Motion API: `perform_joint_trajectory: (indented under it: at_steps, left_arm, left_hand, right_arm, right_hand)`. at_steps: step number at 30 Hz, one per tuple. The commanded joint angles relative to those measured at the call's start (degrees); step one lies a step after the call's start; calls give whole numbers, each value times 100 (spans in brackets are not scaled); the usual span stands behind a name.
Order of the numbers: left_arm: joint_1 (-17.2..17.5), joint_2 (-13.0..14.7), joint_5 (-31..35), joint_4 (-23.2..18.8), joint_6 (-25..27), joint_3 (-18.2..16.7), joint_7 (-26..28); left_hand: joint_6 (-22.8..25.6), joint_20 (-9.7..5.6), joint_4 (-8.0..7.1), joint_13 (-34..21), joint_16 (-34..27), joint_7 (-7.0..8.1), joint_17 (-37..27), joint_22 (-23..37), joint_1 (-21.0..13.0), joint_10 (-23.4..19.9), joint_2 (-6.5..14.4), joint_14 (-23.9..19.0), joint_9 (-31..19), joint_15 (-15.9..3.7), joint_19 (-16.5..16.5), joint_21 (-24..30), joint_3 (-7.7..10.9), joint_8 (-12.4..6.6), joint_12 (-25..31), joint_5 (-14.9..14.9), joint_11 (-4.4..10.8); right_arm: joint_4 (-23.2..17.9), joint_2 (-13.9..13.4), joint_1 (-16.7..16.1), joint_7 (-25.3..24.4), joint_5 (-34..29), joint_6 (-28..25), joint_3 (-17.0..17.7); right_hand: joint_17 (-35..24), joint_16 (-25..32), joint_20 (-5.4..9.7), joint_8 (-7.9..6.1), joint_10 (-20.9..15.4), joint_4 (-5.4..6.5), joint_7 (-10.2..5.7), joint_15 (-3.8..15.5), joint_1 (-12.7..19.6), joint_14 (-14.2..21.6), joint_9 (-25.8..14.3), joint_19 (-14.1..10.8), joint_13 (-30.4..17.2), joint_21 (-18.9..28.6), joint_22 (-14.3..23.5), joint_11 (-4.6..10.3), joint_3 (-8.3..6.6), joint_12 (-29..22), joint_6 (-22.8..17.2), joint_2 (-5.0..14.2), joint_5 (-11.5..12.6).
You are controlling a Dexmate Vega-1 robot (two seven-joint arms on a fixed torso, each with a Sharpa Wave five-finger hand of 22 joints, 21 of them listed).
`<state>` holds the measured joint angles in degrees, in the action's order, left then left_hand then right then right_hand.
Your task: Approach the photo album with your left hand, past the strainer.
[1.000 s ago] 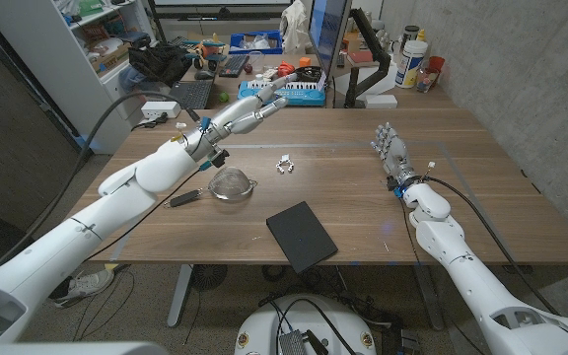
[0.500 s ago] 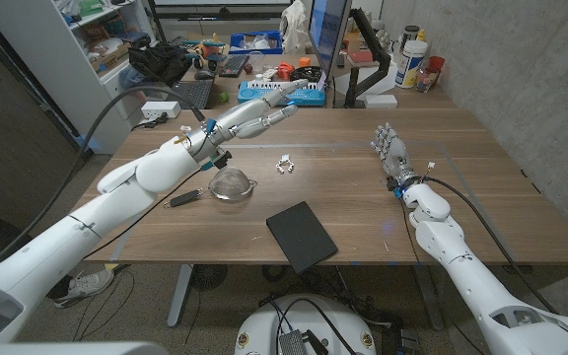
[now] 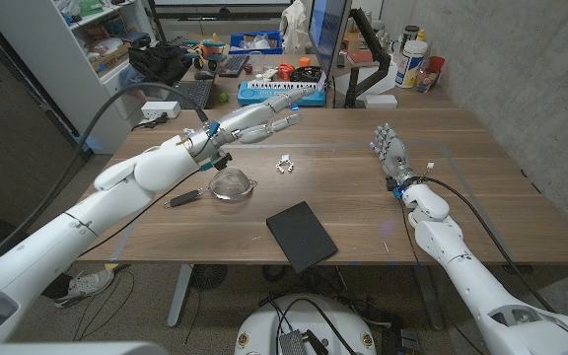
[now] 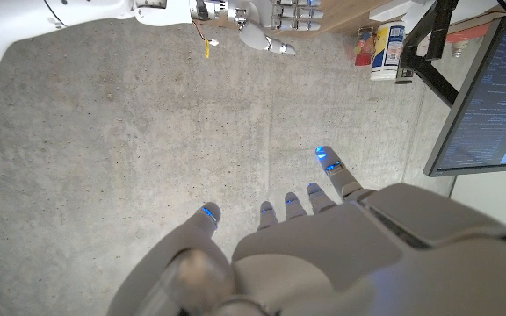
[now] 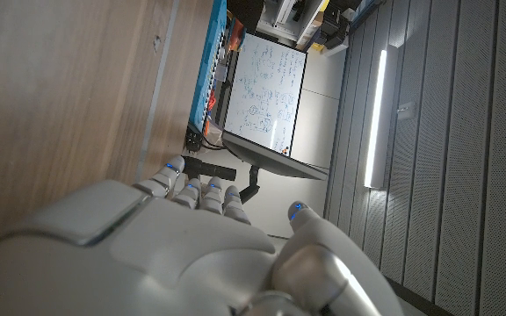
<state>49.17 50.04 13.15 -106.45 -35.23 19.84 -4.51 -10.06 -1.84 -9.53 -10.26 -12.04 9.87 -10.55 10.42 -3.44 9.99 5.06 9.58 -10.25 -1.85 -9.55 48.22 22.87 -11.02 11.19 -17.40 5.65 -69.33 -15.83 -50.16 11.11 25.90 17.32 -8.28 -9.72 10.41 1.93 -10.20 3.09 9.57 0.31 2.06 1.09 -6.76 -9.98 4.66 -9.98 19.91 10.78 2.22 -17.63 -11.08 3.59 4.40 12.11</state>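
Note:
The photo album [image 3: 301, 236] is a dark flat book lying near the table's front edge, at the middle. A metal strainer [image 3: 231, 183] with a dark handle sits on the table to its left and farther back. My left hand [image 3: 259, 120] hangs in the air beyond the strainer, fingers stretched out toward the right, holding nothing. In the left wrist view the left hand [image 4: 323, 228] shows spread fingers against a concrete wall. My right hand [image 3: 390, 151] hovers above the right side of the table, fingers apart and empty; it also appears as the right hand [image 4: 279, 19] in the left wrist view.
A small white object [image 3: 284, 164] lies on the table behind the album. A blue tray [image 3: 282, 91], a monitor [image 3: 327, 39] and desk clutter stand past the table's far edge. Bottles [image 3: 411, 59] stand at the back right.
My left hand has swung to the right and slightly lower, above the table behind the strainer. The right hand, album and strainer have stayed put.

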Motion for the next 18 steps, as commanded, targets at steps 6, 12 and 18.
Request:
perform_joint_trajectory:
  at_steps: [6,12,18]
  left_arm:
    - [-104,94,314,-178,-55,85,-234]
    - [-139,126,398,-221,-56,131,-342]
    - [-151,146,438,-237,-52,158,-408]
  left_hand:
    - [-413,-48,4,-17,-4,90,-8,12,-57,460,268,921,-25,-364,-1755,-31,-15,17,-1,-40,29]
    - [-421,-51,2,-18,2,104,-10,13,-56,480,263,927,-26,-368,-1765,-45,-24,21,-10,-44,31]
    - [-439,-53,-3,-19,11,121,-12,15,-50,492,256,941,-28,-366,-1782,-63,-37,27,-13,-48,39]
  right_arm:
    - [80,22,22,37,-15,45,2]
    - [77,16,20,51,-18,41,0]
    - [83,22,31,48,-21,50,0]
  right_hand:
    - [-24,21,381,-47,28,-4,-4,87,4,-6,-31,-27,-18,-18,13,0,26,-23,35,530,22]
    - [-26,21,379,-49,29,-1,-4,83,1,-7,-31,-29,-18,-23,13,-1,31,-22,32,528,22]
    - [-25,19,381,-47,32,-2,-6,91,3,-7,-31,-32,-18,-29,13,3,33,-21,35,530,23]
